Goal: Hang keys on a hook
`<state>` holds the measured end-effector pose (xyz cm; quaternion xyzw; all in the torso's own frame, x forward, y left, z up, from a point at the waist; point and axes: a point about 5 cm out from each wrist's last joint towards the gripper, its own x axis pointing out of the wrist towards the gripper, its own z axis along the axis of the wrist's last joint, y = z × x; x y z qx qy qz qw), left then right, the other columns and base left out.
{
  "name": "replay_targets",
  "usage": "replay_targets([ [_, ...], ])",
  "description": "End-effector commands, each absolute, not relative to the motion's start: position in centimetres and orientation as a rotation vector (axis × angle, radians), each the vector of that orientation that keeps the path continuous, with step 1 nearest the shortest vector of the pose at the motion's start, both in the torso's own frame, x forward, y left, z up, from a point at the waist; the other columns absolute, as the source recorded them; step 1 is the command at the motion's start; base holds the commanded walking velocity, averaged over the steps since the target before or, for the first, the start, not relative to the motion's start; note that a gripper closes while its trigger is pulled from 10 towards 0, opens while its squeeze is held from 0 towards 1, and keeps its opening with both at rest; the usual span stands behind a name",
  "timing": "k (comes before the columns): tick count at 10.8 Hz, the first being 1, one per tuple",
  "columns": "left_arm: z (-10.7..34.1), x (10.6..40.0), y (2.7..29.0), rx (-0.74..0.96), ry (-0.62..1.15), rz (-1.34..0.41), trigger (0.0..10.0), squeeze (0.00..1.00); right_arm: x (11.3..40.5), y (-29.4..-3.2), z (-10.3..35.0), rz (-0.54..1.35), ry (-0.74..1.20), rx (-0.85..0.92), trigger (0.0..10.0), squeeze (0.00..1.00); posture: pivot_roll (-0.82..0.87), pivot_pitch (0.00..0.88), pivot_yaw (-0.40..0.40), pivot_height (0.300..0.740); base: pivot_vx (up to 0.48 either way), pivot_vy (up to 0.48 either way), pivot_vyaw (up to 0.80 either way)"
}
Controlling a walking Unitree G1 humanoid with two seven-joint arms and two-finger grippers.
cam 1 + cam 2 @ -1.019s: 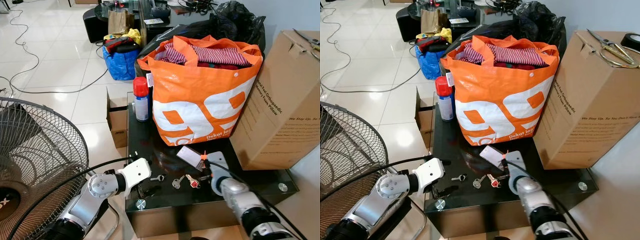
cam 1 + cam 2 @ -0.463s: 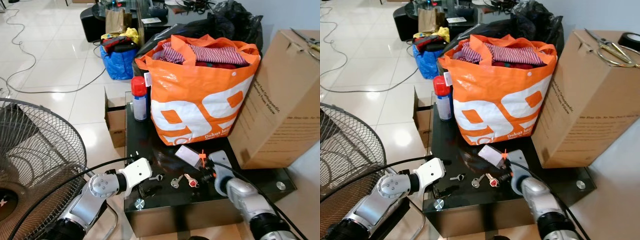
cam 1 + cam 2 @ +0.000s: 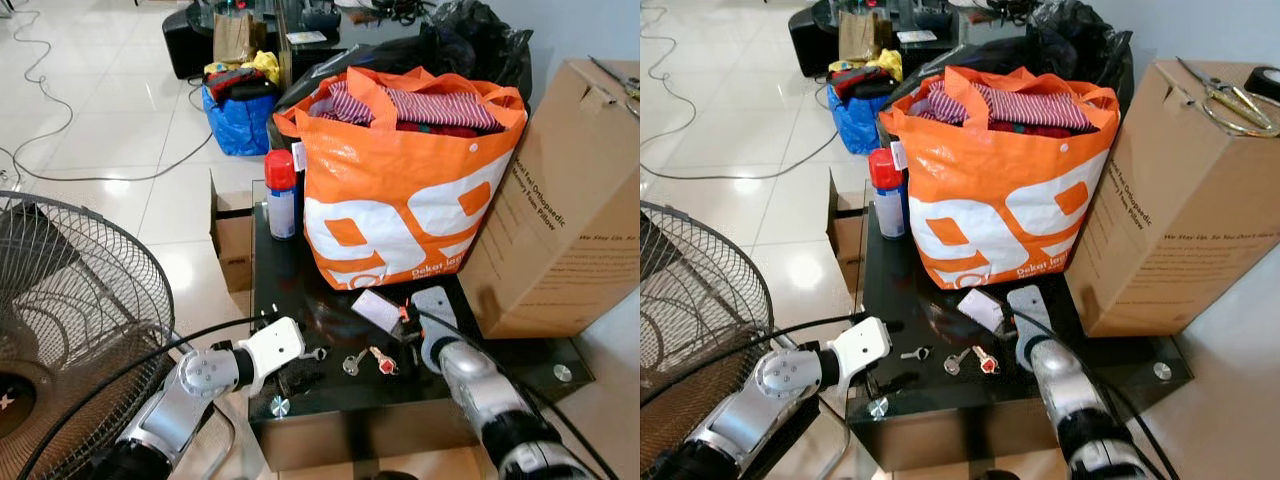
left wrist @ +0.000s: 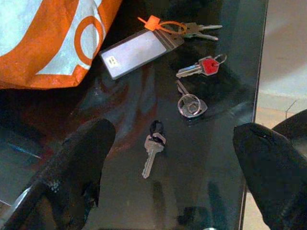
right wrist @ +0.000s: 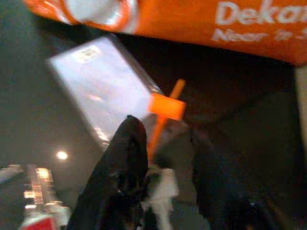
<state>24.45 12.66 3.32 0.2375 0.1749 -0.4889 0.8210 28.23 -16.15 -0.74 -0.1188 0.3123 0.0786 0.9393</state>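
Black glass table (image 3: 300, 290) as landmark. Orange shopping bag (image 3: 400, 210) of striped clothes at its back. Red-capped spray can (image 3: 282, 196) at back left corner. Cardboard box (image 3: 560, 200) on right edge. Fan grille (image 3: 70, 310) off its left side.

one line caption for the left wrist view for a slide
Open left end effector hovering over a black glass table strewn with loose keys and a tagged key bunch beside an orange bag.

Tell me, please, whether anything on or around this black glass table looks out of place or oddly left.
Scissors lie loose on top of the tilted cardboard box, an odd perch. Several keys are scattered singly over the glass table rather than kept together.
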Motion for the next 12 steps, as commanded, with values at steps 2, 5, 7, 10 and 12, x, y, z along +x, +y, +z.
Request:
replay_targets([
  [2,3.4,24.3,12.7,0.521,0.378,-1.047,10.0,0.0,28.1,-16.4,-1.3,0.144,0.676,-0.272,10.0,0.0,-0.16,0.0,-0.038,0.74,0.0,0.0,0.0],
  [5,3.4,24.2,12.9,0.524,0.383,-1.046,10.0,0.0,28.1,-16.2,-1.6,0.099,0.688,-0.171,10.0,0.0,-0.15,0.0,-0.039,0.74,0.0,0.0,0.0],
  [7,3.4,24.1,12.9,0.523,0.384,-1.047,10.0,0.0,28.9,-16.3,-0.7,0.069,0.616,-0.113,10.0,0.0,-0.15,0.0,-0.039,0.74,0.0,0.0,0.0],
  [10,3.5,24.0,12.7,0.521,0.383,-1.055,10.0,0.0,28.8,-14.9,-0.6,0.203,0.576,-0.08,10.0,0.0,-0.15,0.0,-0.039,0.74,0.0,0.0,0.0],
  [12,3.5,24.0,12.7,0.521,0.384,-1.056,10.0,0.0,28.4,-14.7,-1.2,0.21,0.608,-0.171,10.0,0.0,-0.15,0.0,-0.043,0.74,0.0,0.0,0.0],
])
